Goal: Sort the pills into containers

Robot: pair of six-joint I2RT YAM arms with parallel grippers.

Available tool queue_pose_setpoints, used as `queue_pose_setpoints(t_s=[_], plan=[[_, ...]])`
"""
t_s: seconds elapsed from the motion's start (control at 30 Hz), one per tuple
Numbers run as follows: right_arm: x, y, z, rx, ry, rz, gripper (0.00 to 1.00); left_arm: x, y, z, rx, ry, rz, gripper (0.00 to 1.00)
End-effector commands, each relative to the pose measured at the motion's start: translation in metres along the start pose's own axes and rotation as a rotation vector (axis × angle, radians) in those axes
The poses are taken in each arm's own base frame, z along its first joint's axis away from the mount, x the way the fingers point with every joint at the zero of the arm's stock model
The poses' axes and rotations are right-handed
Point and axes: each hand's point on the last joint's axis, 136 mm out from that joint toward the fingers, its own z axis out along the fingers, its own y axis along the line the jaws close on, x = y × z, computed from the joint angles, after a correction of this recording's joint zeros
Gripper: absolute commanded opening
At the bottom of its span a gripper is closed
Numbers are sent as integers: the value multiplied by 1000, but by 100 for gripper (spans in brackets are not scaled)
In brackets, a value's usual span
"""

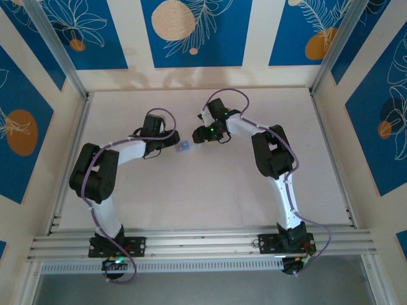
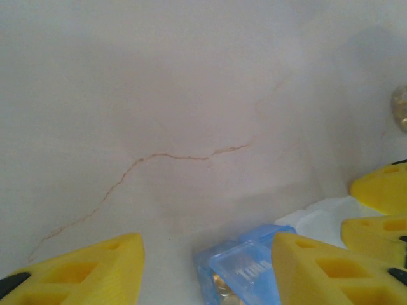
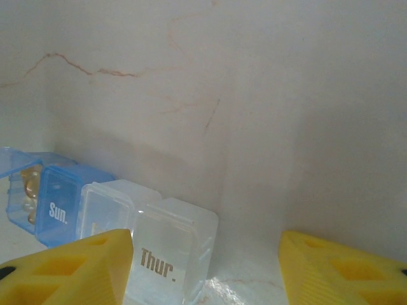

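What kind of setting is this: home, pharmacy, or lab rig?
Most likely a purpose-built robot test cell: blue printed wall panels box in a pale marble-look table, and the left arm and right arm are bolted to an aluminium rail at its near edge.

The fingers [image 3: 70, 270] are yellow, the pill box [image 3: 111, 213] blue and clear with seemingly tan pills [image 3: 28, 184], the table [image 3: 286, 95] whitish, tan-veined.

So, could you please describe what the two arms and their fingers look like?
Both the left arm and right arm have white links with bulky black joints, and thin purple cables run along them. A green light glows near the right arm's wrist. The fingers are yellow wedges with cut-out pockets and black trim.
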Motion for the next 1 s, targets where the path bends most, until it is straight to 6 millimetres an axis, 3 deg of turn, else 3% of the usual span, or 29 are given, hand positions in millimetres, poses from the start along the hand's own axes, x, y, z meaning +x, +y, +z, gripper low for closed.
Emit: queue_pose_setpoints(t_s=[0.0, 0.17, 0.53, 0.97], plan=[[3, 3, 4, -2, 24, -13, 63, -5, 7, 3, -26, 8, 2, 55], [4, 1, 5, 3, 27, -8, 63, 3, 1, 1, 12, 15, -2, 54], [4, 3, 9, 5, 36, -5, 63, 33, 11, 11, -2, 87, -2, 51], [4, 3, 10, 8, 46, -10, 63, 47, 18, 18, -29, 127, 18, 49]])
